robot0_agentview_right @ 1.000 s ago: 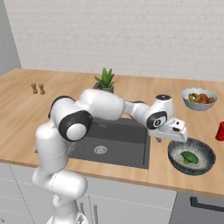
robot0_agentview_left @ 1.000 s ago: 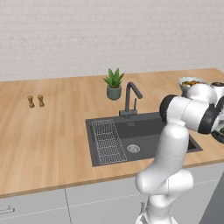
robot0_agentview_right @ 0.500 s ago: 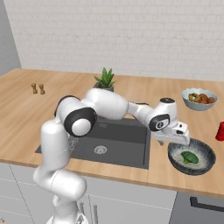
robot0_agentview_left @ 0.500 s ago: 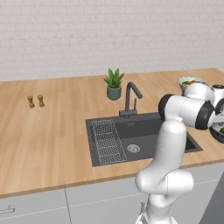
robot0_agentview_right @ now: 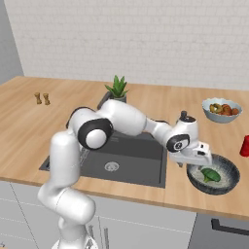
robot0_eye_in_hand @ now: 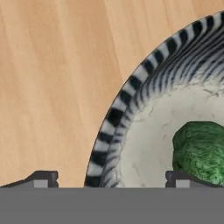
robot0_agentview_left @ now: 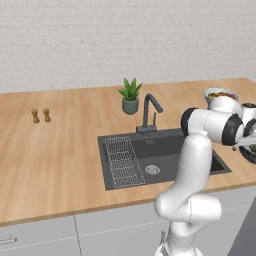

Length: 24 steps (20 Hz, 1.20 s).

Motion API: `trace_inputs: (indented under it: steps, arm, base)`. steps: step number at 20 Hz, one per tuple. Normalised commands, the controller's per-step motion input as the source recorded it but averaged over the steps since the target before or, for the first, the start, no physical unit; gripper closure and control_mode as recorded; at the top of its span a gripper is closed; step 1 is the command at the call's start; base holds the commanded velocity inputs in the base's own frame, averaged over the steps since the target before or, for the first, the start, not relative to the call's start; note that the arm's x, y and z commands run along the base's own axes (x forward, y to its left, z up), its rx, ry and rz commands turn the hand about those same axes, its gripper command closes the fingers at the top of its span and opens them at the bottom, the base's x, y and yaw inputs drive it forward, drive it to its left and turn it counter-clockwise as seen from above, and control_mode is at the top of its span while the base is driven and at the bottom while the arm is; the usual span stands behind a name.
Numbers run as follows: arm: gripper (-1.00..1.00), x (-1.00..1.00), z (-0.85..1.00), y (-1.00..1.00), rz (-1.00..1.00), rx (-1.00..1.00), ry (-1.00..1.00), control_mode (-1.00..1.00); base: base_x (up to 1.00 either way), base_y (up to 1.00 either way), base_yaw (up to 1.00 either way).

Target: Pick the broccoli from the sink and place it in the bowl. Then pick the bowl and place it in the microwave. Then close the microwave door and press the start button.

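— Along the wooden worktop (robot0_agentview_right: 146, 104), what do you have, biggest first?

— I see the dark sink (robot0_agentview_left: 160, 155) sunk into it, with its wire rack (robot0_agentview_left: 122, 160) on the left side of the basin, the round drain (robot0_agentview_left: 152, 169) and the curved faucet (robot0_agentview_left: 149, 112) behind. A potted plant (robot0_agentview_left: 130, 96) stands just behind the faucet, and two small wooden shakers (robot0_agentview_left: 40, 115) sit well apart from all that, far to the left.

— And the bowl?

— I find the bowl (robot0_agentview_right: 214, 174) on the worktop to the right of the sink, near the front edge. A paler bowl of fruit (robot0_agentview_right: 222, 109) sits farther back, and a red cup (robot0_agentview_right: 244, 146) is at the right edge of the right base view.

— Where is the broccoli?

— I see the broccoli (robot0_agentview_right: 210, 175) lying inside the bowl, on its whitish floor.

— The gripper?

— My gripper (robot0_eye_in_hand: 109, 180) is at the bowl's left rim, fingers spread wide. In the hand view one fingertip (robot0_eye_in_hand: 41, 179) is over bare wood outside the bowl and the other (robot0_eye_in_hand: 183, 179) is over the inside, beside the broccoli, so the striped rim runs between them. I cannot tell whether either finger touches the rim. It holds nothing.
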Motion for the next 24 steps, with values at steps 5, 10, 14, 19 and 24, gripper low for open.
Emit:
trace_inputs:
  steps: [5, 10, 14, 19, 24]
  arm:
    - [1.0, 0.02, -0.28, -0.01, 0.04, 0.0, 0.0, -1.0]
    - [1.0, 0.0, -0.18, -0.01, 0.05, 0.0, 0.01, -1.0]
    - [1.0, 0.0, -0.04, 0.0, 0.01, 0.0, 0.02, -1.0]
    - [1.0, -0.2, 0.0, 0.02, 0.02, 0.0, -0.02, -1.0]
    - [1.0, -0.41, 0.22, 0.13, 0.15, -0.03, -0.11, -1.0]
  base:
    - [0.0, 0.0, 0.0]
    - [0.0, 0.0, 0.0]
    - [0.0, 0.0, 0.0]
    - [0.0, 0.0, 0.0]
    - [0.0, 0.0, 0.0]
